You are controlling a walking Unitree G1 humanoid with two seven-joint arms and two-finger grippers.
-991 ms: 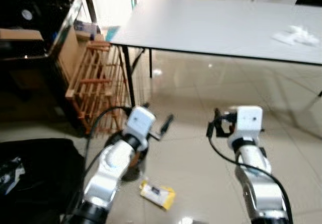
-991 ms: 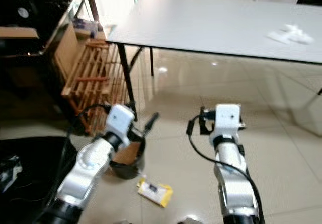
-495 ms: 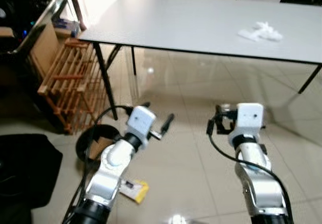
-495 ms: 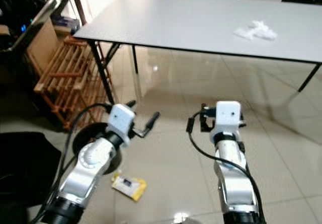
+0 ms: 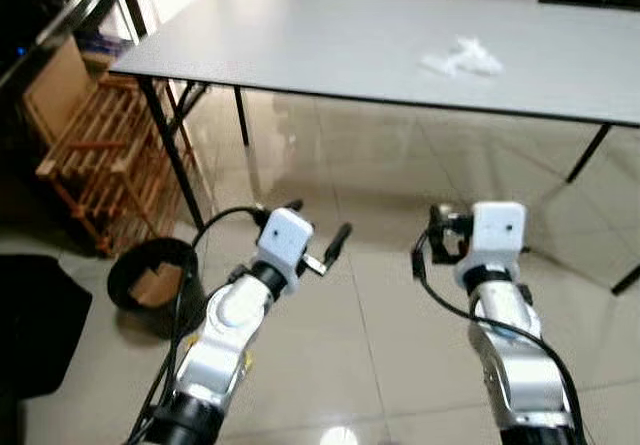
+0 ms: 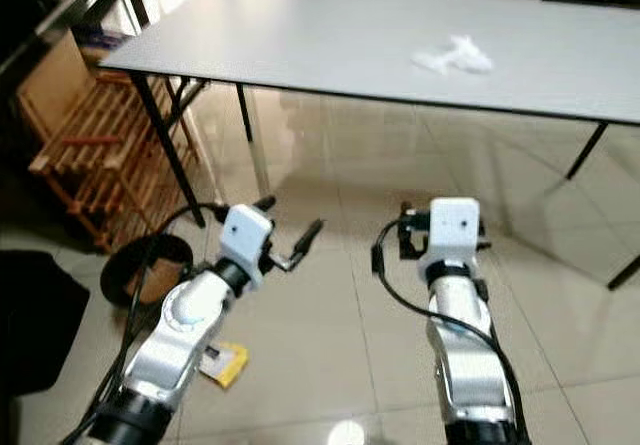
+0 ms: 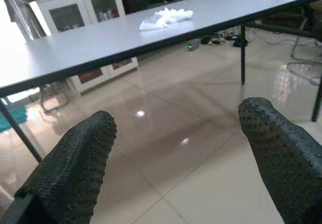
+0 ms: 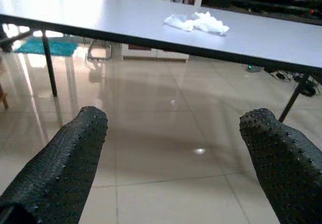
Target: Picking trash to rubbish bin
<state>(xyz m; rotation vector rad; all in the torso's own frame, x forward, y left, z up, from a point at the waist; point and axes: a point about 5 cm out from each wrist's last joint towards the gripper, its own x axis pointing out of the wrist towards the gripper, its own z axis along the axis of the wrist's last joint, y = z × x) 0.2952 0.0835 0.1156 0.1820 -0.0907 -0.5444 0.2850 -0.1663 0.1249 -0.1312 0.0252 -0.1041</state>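
Observation:
A crumpled white tissue (image 5: 462, 58) lies on the grey table (image 5: 330, 40) ahead of me, well beyond both grippers. On the tiled floor at my left stands a black rubbish bin (image 5: 150, 285) with something brown inside. Near it a yellow wrapper (image 6: 222, 362) lies flat beside my left arm. My left gripper (image 5: 318, 223) is held out above the floor, open and holding nothing. At the same height my right gripper (image 5: 428, 240) is open and holding nothing. The tissue (image 8: 197, 22) sits between the right fingers' line of sight, far off.
A wooden slatted rack (image 5: 90, 155) leans at the left behind the table's black leg (image 5: 165, 150). A black bag-like mass (image 5: 30, 325) fills the lower left corner. Another table leg (image 5: 590, 150) slants at the right. White cabinets (image 7: 80, 12) stand behind the table.
The whole picture has shifted: the camera turned right, so bin, rack and wrapper slid left and the tissue came towards the middle. Both arms keep their pose, fingers open.

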